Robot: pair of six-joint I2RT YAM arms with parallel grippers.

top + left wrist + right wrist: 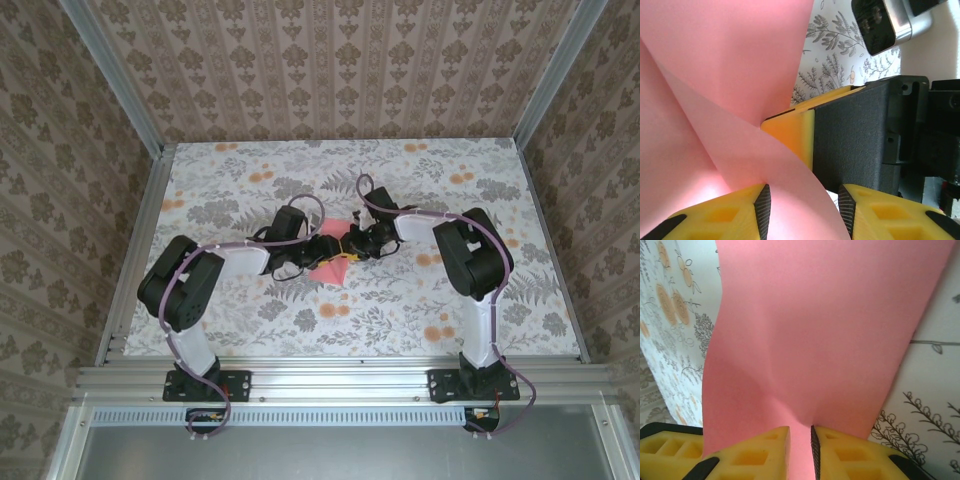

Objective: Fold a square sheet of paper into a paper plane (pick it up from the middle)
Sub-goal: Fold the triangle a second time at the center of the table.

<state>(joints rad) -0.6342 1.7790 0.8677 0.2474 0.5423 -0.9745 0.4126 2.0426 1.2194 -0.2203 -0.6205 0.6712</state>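
The right tool (800, 442) is nearly closed, pinching the one square sheet of paper (810, 340) between its two yellow fingers. The sheet bows away beyond them. The left tool (802, 202) faces it close by, its jaws apart, and a curl of the same sheet runs through the gap. Two tools and one sheet meet near the middle of the flowered desk (420, 310).

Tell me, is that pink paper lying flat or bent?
Bent, not flat: the square sheet of paper bows in soft curves above the right hand, which pinches its middle.
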